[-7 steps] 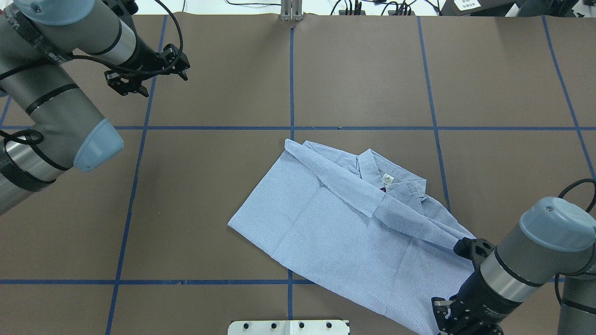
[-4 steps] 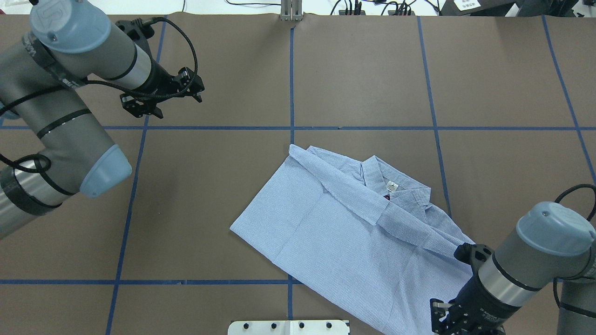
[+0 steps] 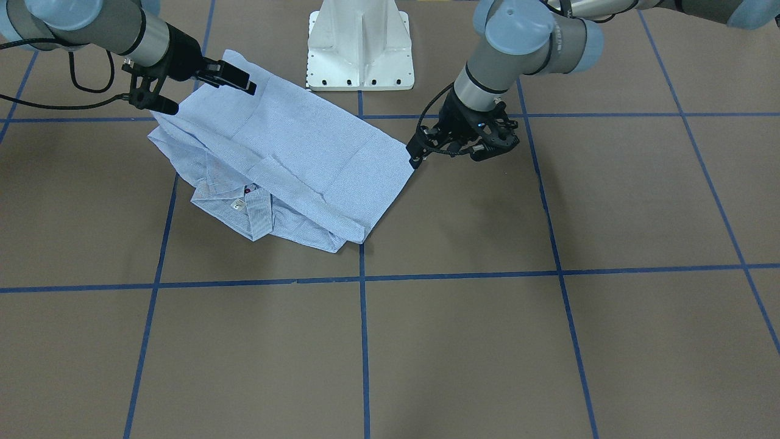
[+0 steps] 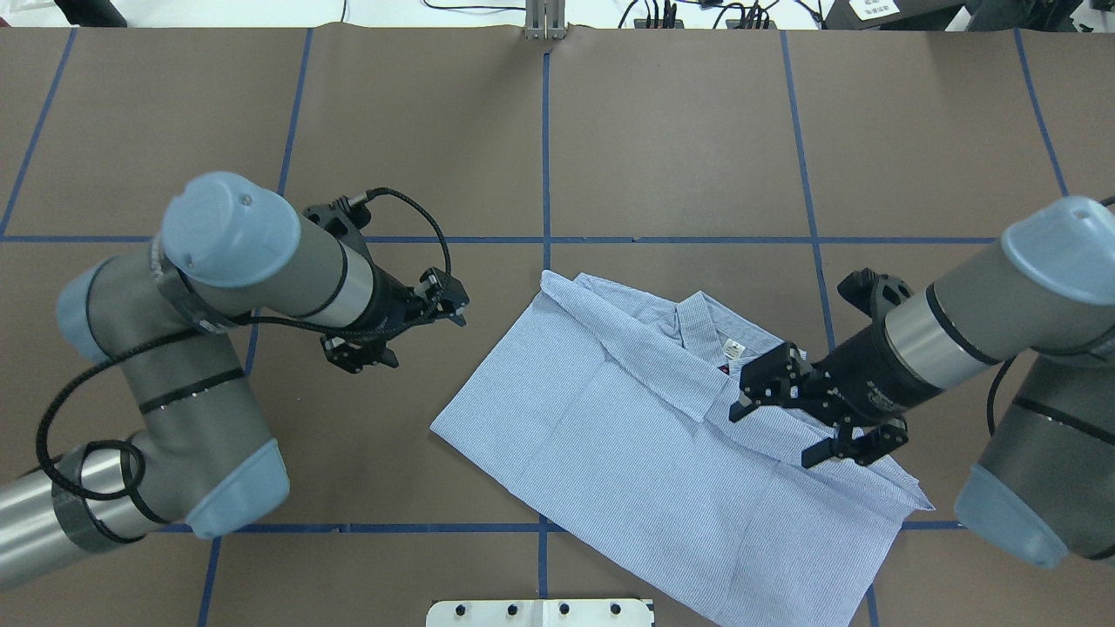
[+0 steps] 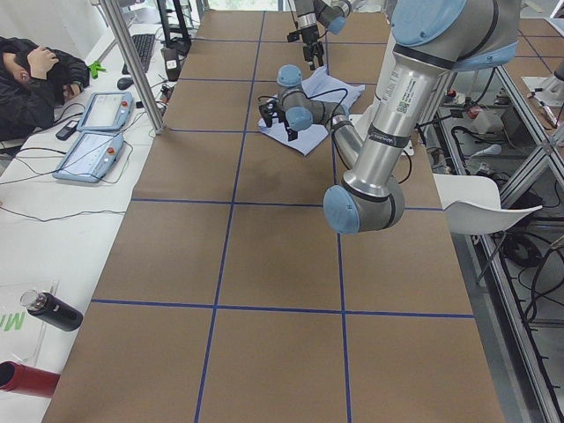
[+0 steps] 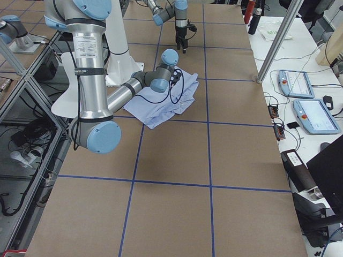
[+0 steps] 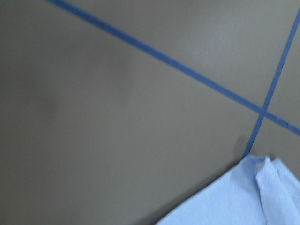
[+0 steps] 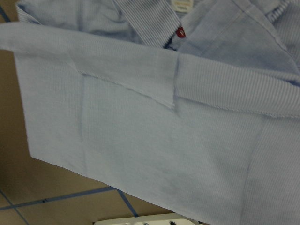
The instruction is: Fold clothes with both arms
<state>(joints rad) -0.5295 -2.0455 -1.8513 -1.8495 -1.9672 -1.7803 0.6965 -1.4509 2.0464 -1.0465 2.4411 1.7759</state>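
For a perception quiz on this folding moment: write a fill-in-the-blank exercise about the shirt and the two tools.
1. The shirt lies on the table with its white label at the ___.
2. The right tool hangs over the shirt with its jaws ___.
3. The left tool hangs beside the shirt, over the bare ___.
4. The tape lines on the table are ___.
Missing words: collar; open; table; blue.

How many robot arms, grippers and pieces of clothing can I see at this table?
Robot arms: 2 (left arm, right arm)
Grippers: 2 (left gripper, right gripper)
Clothing: 1 (light blue striped shirt)
Total: 5
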